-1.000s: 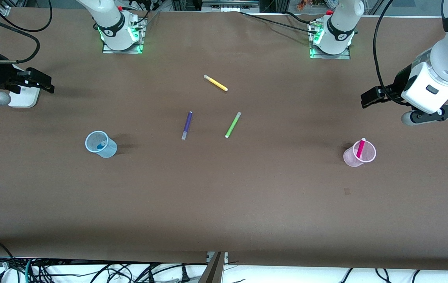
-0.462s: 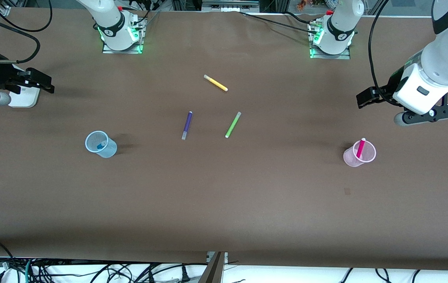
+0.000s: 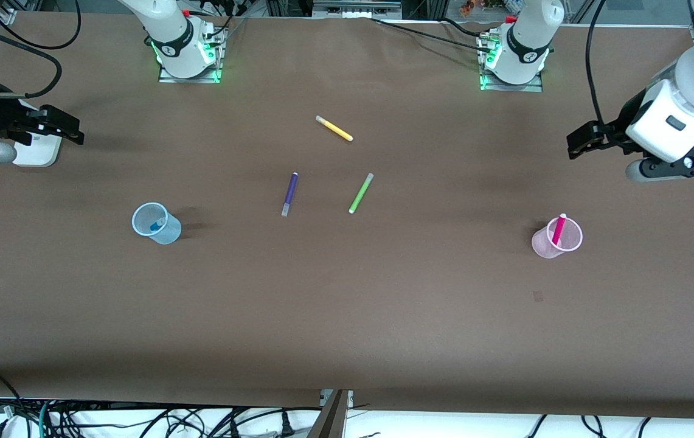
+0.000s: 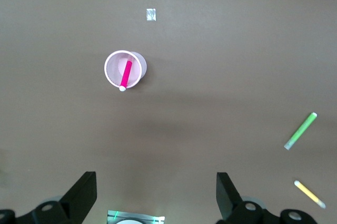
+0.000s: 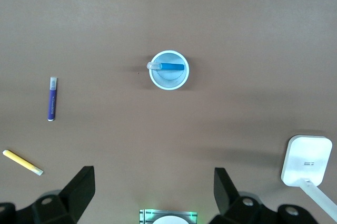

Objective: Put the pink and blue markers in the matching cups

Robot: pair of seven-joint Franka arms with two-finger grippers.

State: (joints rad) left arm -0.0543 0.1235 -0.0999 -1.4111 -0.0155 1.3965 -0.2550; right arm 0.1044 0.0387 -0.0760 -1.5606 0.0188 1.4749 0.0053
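The pink marker (image 3: pixel 558 230) stands tilted in the pale pink cup (image 3: pixel 546 246) toward the left arm's end of the table. The left wrist view shows this marker (image 4: pixel 125 74) and this cup (image 4: pixel 139 65) from above. The blue marker (image 3: pixel 156 226) lies inside the pale blue cup (image 3: pixel 169 232) toward the right arm's end. The right wrist view shows that marker (image 5: pixel 171 66) and that cup (image 5: pixel 168 80). My left gripper (image 3: pixel 581 145) is open and empty in the air, apart from the pink cup; its jaws show wide apart in the left wrist view (image 4: pixel 156 192). My right gripper (image 3: pixel 70 129) is open, empty and waiting (image 5: pixel 154 190).
A purple marker (image 3: pixel 289 193), a lime-green marker (image 3: pixel 360 193) and a yellow marker (image 3: pixel 334 128) lie loose at mid-table. A white box (image 3: pixel 39 152) sits under the right gripper. The arm bases (image 3: pixel 188 55) stand along the table's top edge.
My left gripper has drifted toward mid-table and back again, ending a little higher up. The right arm, the cups and the markers have not moved.
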